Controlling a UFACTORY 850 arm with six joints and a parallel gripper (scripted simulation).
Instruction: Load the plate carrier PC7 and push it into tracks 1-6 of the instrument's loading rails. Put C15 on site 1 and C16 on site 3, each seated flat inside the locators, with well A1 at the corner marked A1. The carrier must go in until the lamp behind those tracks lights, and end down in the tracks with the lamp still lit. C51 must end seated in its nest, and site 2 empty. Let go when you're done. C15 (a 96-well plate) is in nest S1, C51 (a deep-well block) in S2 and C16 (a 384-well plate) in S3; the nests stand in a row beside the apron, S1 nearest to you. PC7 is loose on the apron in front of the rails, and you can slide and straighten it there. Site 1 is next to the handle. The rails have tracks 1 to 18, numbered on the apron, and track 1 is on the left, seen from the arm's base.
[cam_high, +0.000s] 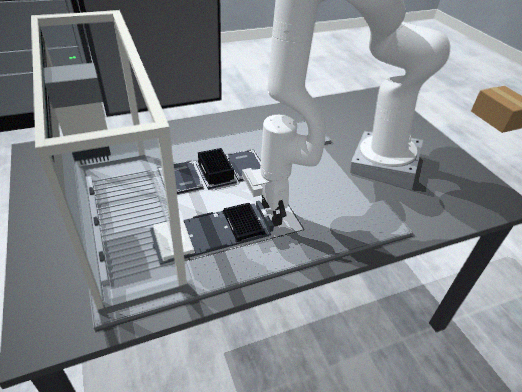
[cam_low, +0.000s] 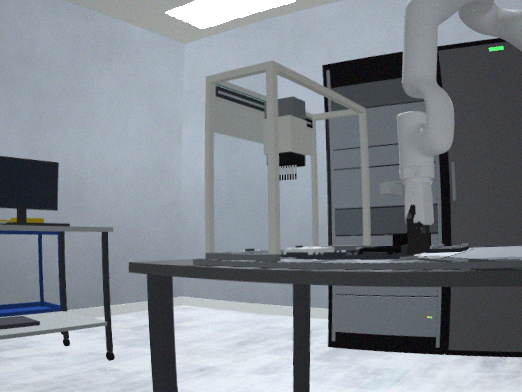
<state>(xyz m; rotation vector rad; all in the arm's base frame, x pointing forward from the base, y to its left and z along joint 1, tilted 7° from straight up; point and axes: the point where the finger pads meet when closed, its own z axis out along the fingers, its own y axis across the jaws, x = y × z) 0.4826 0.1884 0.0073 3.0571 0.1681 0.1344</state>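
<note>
The dark bench [cam_high: 450,220] carries the instrument at its left, a cream post-and-bar frame [cam_high: 172,200] over the ribbed loading rails [cam_high: 130,210]; the front corner post stands between the rails and the apron, in line with the carrier's far end in the top view. A raised strip [cam_high: 300,267] runs along the near edge of the deck, and bare bench lies between the carrier and the arm's base plate [cam_high: 362,172]. PC7 [cam_high: 210,232] lies on the pale apron in front of the rails, its far end reaching under the frame, where a white plate [cam_high: 165,240] sits on it; the middle site shows bare, and a black well plate [cam_high: 244,221] sits on the site nearest the arm. Behind the carrier stands the row of nests: a flat one at the left [cam_high: 187,177], a tall black deep-well block, C51 [cam_high: 216,165], in the middle, and a flat one to the right [cam_high: 245,161]. The gripper [cam_high: 274,214] hangs nose-down at the carrier's near end, just beside the black plate, its fingers [cam_high: 280,210] closed on the handle; the carrier has moved left along with the gripper. A cardboard box [cam_high: 500,107] lies on the floor well apart, and a cart [cam_low: 60,230] with a monitor [cam_low: 27,185] stands by the wall.
</note>
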